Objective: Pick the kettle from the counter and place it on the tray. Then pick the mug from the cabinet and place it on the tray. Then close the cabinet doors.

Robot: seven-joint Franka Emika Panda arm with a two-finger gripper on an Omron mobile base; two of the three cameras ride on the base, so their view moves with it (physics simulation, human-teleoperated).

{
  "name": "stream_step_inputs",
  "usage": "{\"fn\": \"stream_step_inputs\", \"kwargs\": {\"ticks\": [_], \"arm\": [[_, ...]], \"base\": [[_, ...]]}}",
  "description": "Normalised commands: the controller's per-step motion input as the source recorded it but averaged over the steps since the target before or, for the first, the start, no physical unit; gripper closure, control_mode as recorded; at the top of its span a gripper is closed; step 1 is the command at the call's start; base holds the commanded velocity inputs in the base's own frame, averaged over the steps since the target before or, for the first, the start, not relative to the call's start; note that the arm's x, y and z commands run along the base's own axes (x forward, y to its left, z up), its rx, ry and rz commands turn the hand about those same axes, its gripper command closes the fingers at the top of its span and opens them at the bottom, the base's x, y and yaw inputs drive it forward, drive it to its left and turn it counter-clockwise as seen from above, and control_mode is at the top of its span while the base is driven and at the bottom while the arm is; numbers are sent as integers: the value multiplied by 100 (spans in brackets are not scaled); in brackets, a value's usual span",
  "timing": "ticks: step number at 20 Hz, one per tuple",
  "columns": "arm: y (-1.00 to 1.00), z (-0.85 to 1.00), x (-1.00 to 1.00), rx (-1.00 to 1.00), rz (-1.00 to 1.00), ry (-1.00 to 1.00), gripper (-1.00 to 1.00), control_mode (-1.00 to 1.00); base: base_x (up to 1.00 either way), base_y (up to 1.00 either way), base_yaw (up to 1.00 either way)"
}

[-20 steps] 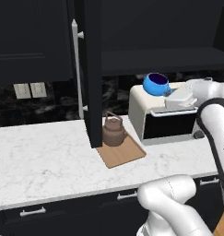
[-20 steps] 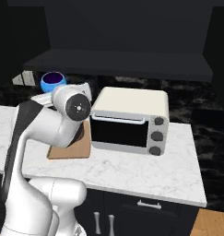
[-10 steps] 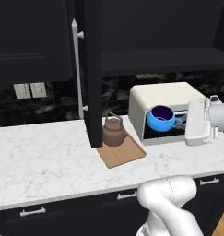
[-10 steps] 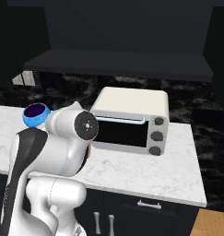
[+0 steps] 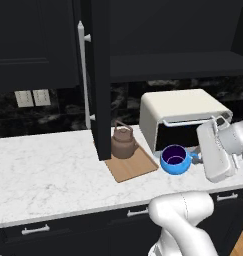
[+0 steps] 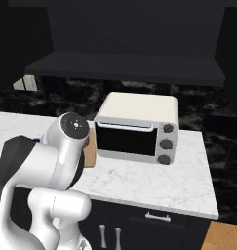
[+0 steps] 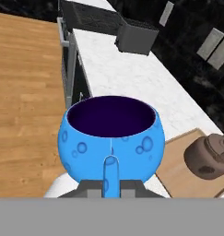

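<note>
The claw (image 7: 111, 186) is clamped on the handle of the mug (image 5: 175, 159), its jaws pinched tight against the small blue loop, as the hand view shows. The mug is upright, its dark interior facing up.

Change over the last second: the mug has come down from a high position in front of the toaster oven (image 5: 180, 117) to a lower one still well above the surface (image 5: 43, 170), right of the tray (image 5: 134, 167). It has also travelled toward the front edge of the surface. The arm has swung outward and down with it.

The kettle (image 5: 123, 142) stands on the tray, toward the tray's back corner, beside the open cabinet door (image 5: 99, 80). The near part of the tray is bare. The mug is near the tray's right edge but not yet over it; in the hand view the tray and kettle lie off to the right of the mug.

Judged status: kettle step complete; mug retrieved from the cabinet (image 5: 173, 37) and in transit. The remaining move calls for a sideways shift toward the tray's free area, keeping clear of the kettle, then lowering and release. Both cabinet doors remain to be closed afterwards; the left door's long silver handle (image 5: 83, 75) faces the room.
</note>
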Motion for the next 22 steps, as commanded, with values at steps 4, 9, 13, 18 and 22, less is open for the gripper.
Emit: {"fn": "stream_step_inputs", "kwargs": {"ticks": [4,9,13,18,22], "arm": [[0,-48,22,-8,7,4,100,-100],[-1,-35,49,4,16,0,100,-100],[0,-30,55,1,15,0,100,-100],[3,-27,52,0,7,4,100,-100],[0,-29,29,0,4,1,100,-100]], "base": [[0,0,0],[0,0,0],[0,0,0],[0,0,0],[0,0,0]]}}
